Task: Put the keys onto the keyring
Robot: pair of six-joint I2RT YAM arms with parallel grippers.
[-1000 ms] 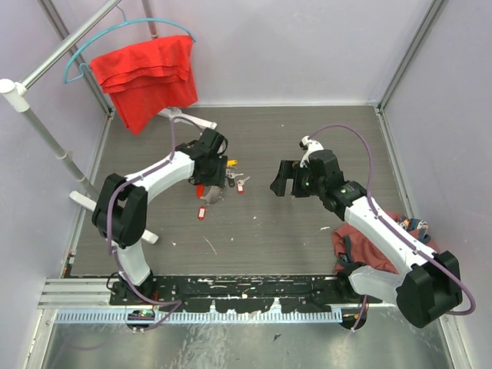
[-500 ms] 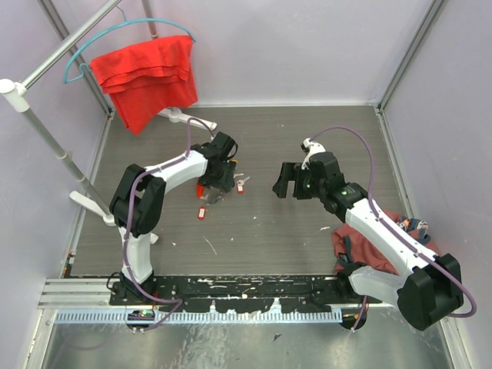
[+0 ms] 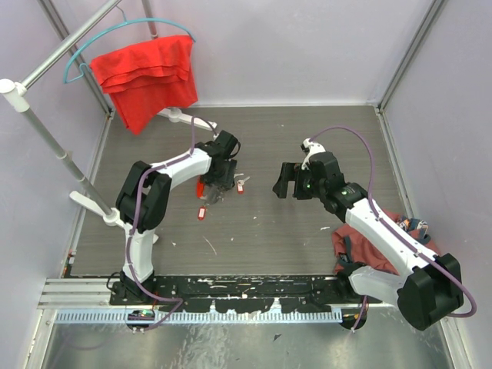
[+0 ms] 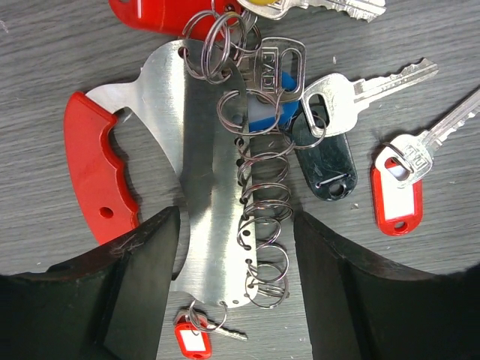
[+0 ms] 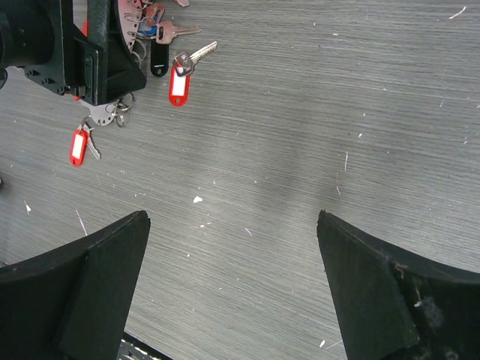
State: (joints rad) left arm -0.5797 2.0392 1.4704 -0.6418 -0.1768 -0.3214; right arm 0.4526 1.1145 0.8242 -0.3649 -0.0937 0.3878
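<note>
**Poised over the ring plate, nothing gripped yet**

Down low with the left gripper (image 4: 232, 225), fingers well spread to either side of a silver metal plate (image 4: 199, 150) and closed on nothing. Probably lined up that way to reach the row of split rings (image 4: 264, 202) threaded along the plate's right edge, presumably to pry or pin one for loading the keys (image 4: 334, 94).

Centre and upper right of the left wrist view for those keys: fanned out on the table, touching or just beside the plate, some seemingly on rings already. Among them a black tag (image 4: 328, 161), a blue tag (image 4: 262, 114) under the upper rings, and a red-tagged key (image 4: 397, 191) lying apart at right. Left of the plate, a red handle (image 4: 94, 165). At the bottom edge, a small red-tagged key (image 4: 191, 341) ringed to the plate's lower corner.

Held back at centre of the overhead view with the right gripper (image 3: 280, 182), at full spread and empty, only bare table between its fingers. Likely parked clear so as not to crowd the work.

Underneath, a grey wood-grain table (image 5: 315, 112), scuffed with white flecks. Around it, pale lilac walls (image 3: 307, 46). Upper left, a red towel (image 3: 146, 77) on a blue hanger (image 3: 115, 32) over a metal rail (image 3: 58, 58). Lower right, a crumpled maroon cloth (image 3: 350, 240).
</note>
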